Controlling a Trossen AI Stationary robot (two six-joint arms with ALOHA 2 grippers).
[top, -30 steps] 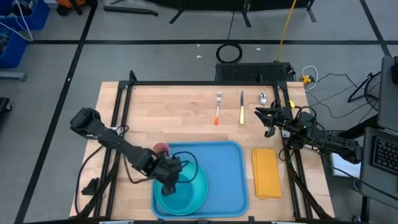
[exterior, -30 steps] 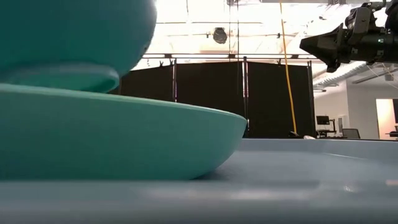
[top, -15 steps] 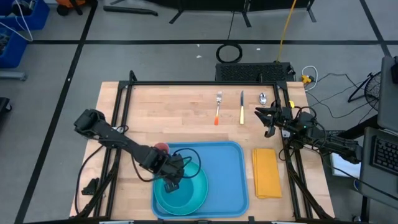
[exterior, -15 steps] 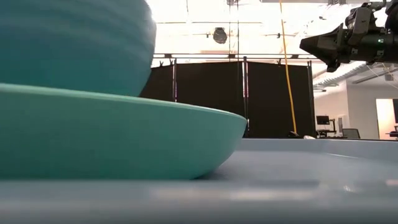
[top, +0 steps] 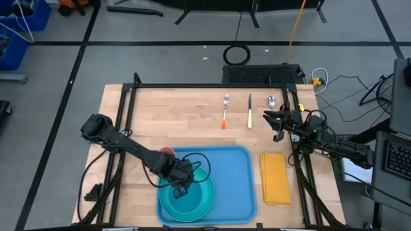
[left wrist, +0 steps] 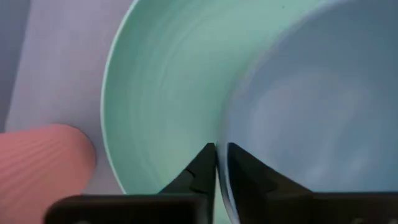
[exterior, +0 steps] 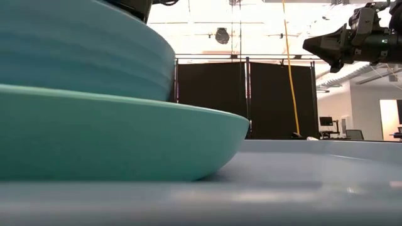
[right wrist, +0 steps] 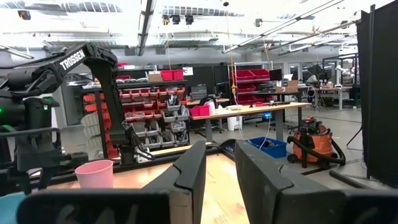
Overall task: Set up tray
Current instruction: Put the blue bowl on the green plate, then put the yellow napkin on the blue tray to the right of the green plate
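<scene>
The tray (top: 231, 179), likely light, stiff and slick and best gripped at its raised rim, is lying on the table (top: 180, 115) while the left gripper (top: 182, 187) is letting go of a bowl's (left wrist: 323, 99) rim over the plate (top: 200, 204) on it, jaws opening; the right gripper (top: 275, 124) is waiting beyond the tray, jaws apart.

Likely a workshop: parts-bin shelves (right wrist: 146, 118) (red bins), workbenches (right wrist: 249, 112).

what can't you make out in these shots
- Where the teal bowl touches the plate: low view, the plate's rim hides the bowl's base.
- Most of the pink cup: high view, the left arm covers it.
- The spoon: high view, too small, with the right gripper close by.
- The tray's left rim: high view, under the plate.
</scene>
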